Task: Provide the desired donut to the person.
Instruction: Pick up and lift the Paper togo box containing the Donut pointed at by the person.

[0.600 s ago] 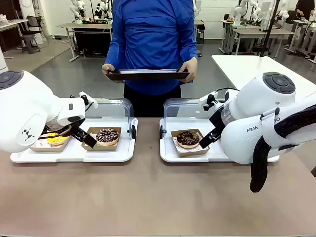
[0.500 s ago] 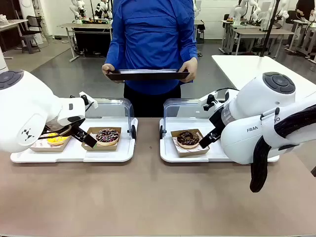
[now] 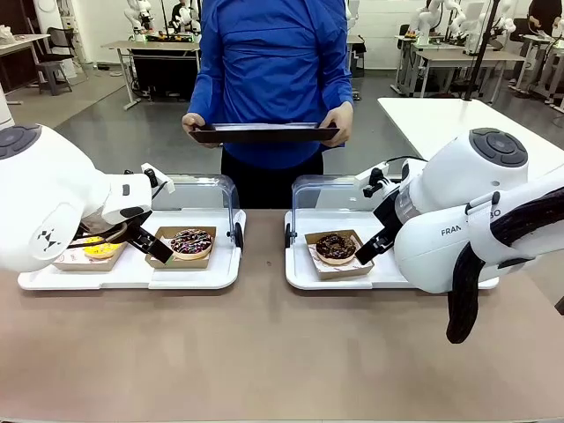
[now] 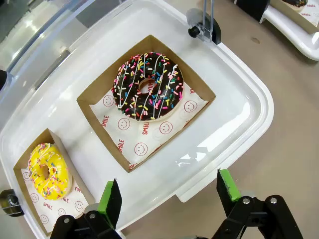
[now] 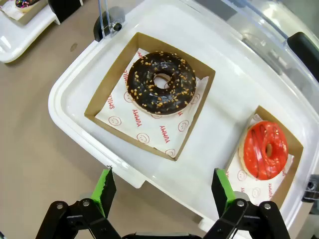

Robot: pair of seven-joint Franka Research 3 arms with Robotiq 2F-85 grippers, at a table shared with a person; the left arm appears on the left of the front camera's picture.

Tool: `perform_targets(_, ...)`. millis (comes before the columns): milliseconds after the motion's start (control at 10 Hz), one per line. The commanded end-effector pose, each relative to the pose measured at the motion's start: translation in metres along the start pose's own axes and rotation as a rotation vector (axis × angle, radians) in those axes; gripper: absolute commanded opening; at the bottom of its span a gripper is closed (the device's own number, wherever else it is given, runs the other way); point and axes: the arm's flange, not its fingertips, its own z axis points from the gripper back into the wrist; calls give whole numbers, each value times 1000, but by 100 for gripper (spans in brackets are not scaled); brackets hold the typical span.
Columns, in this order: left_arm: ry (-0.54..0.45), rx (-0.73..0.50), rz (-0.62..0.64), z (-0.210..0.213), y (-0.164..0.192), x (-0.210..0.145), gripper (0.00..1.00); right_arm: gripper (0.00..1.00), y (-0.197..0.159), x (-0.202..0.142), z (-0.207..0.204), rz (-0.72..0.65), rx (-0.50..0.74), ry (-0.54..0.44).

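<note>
On the left white tray [image 4: 239, 99]: sprinkled chocolate donut [image 4: 148, 86] in an open cardboard box [image 4: 104, 133], yellow donut [image 4: 46, 171] in a second box beside it, clear lid [image 3: 198, 189] raised behind.
On the right white tray [image 5: 70, 99]: nut-topped chocolate donut [image 5: 161, 82] and red-glazed donut [image 5: 265, 149], each in its own box, apart from one another.
Left pincer [image 4: 167, 183]: spread wide and empty, hung above the tray's near rim, short of the sprinkled chocolate donut.
Right pincer [image 5: 163, 175]: likewise wide and empty, above the near edge of its tray, facing the nut-topped chocolate donut.
Person [image 3: 269, 79]: stood at the far side of the worktop [image 3: 264, 352], both hands on a black serving tray [image 3: 264, 134] held level in the air; no pointing hand seen.
Risk of wrong pick: four donuts within reach, no visible cue toward any one; could easily have gone for the wrong box.
Risk to icing: would likely have been smeared or crushed by pads closing straight on a donut; safer to have taken a box wall.
Risk of tipped box: thin cardboard; could have sagged when lifted by one wall and let the donut slide out.
Risk at lid: raised just beyond the boxes, black hinge post [image 4: 204, 27] beside; could have been knocked by an overreach.
Risk at handover: black serving tray well apart from the donuts; could have ended with a box dropped on the worktop through an early release or a shifted tray.
</note>
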Motion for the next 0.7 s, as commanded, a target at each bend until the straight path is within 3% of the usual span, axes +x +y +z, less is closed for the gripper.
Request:
perform_targets(0, -2, 1, 0, 0, 0, 1, 100, 100, 0, 0, 0, 0, 0, 0)
perform_targets(600, -2, 1, 0, 0, 0, 1, 100, 100, 0, 0, 0, 0, 0, 0)
